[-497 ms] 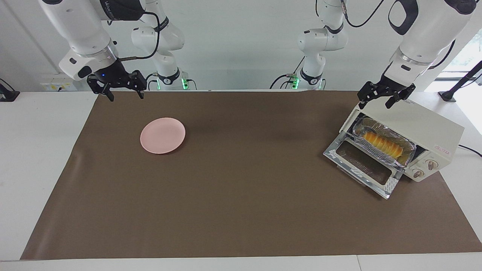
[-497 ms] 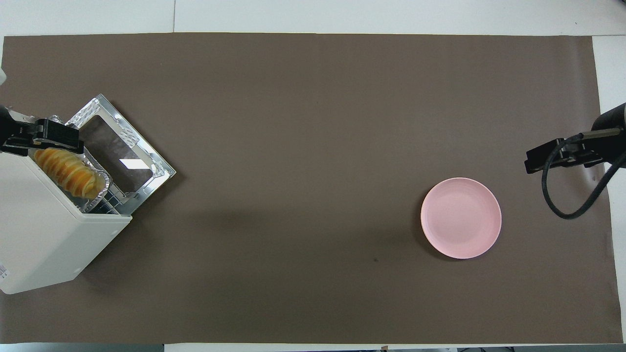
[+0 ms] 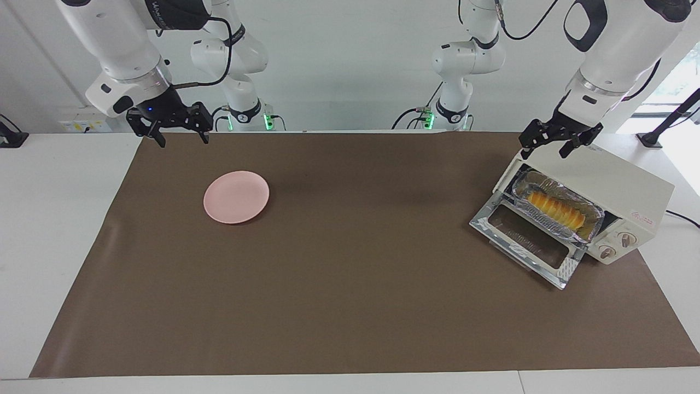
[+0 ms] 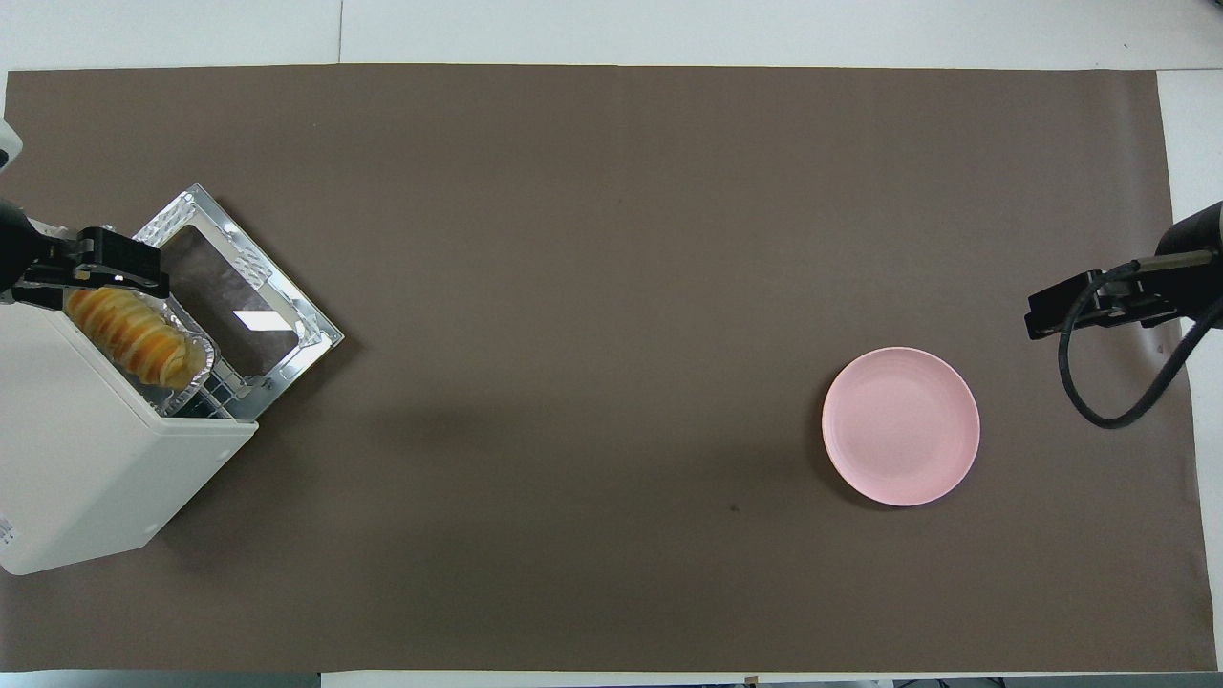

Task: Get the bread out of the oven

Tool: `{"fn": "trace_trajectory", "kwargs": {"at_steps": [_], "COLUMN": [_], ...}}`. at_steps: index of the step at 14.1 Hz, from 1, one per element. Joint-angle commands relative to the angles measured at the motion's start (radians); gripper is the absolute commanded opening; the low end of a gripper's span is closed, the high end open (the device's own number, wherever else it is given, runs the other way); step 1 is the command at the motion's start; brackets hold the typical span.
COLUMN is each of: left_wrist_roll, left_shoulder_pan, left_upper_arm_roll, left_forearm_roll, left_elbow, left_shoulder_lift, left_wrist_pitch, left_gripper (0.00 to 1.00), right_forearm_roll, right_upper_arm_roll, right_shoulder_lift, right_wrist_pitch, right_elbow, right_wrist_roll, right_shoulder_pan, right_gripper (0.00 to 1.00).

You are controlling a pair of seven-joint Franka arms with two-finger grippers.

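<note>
The cream-white oven (image 3: 612,189) stands at the left arm's end of the table, and it also shows in the overhead view (image 4: 91,459). Its glass door (image 3: 528,243) lies folded open on the mat. The golden ridged bread (image 3: 555,210) lies in a crinkled foil tray (image 3: 593,219) on the rack at the oven's mouth, and the overhead view shows it too (image 4: 134,334). My left gripper (image 3: 545,149) is open and empty, raised over the oven's open front, clear of the bread. My right gripper (image 3: 183,139) waits open and empty above the mat's edge, over a spot farther from the robots than the plate.
A pink plate (image 3: 236,196) lies on the brown mat (image 3: 350,295) toward the right arm's end; the overhead view shows it as well (image 4: 901,425). A power cable runs off the table from the oven's back.
My left gripper has shifted very slightly over the oven's front. The bread, oven, plate and right arm have not moved.
</note>
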Motion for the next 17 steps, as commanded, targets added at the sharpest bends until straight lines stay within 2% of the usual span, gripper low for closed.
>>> {"fn": "trace_trajectory", "kwargs": {"at_steps": [1,3,6,10,15,16,17], "left_wrist_roll": [-0.15,-0.212,-0.272,-0.377,-0.39,-0.398,-0.405], "left_shoulder_pan": [0.023,0.026,0.031,0.031,0.038,0.041,0.041], "left_upper_arm_roll": [0.007,0.009,0.047,0.053,0.053,0.053,0.053], "left_forearm_roll": [-0.003,0.053,0.081,0.101,0.117,0.117,0.117], "left_elbow": [0.024,0.057,0.028,-0.101,-0.199,-0.222,-0.23], "left_shoulder_lift": [0.079,0.157,0.231,0.237,0.223,0.219,0.216], "left_wrist_pitch": [0.036,0.074,0.246,0.404,0.447,0.467,0.472], "left_gripper": [1.0,1.0,1.0,1.0,1.0,0.91,0.72], "right_forearm_roll": [0.009,0.009,0.01,0.01,0.01,0.009,0.01], "right_upper_arm_roll": [0.011,0.011,0.011,0.01,0.011,0.011,0.011], "right_shoulder_lift": [-0.019,-0.019,-0.019,-0.019,-0.019,-0.019,-0.019], "right_wrist_pitch": [-0.004,-0.004,-0.004,-0.004,-0.004,-0.004,-0.004], "right_elbow": [-0.017,-0.017,-0.017,-0.017,-0.017,-0.017,-0.017], "right_wrist_roll": [-0.018,-0.018,-0.018,-0.018,-0.018,-0.018,-0.018], "right_shoulder_pan": [-0.02,-0.02,-0.02,-0.02,-0.02,-0.02,-0.02], "right_gripper": [1.0,1.0,1.0,1.0,1.0,1.0,1.0]}}
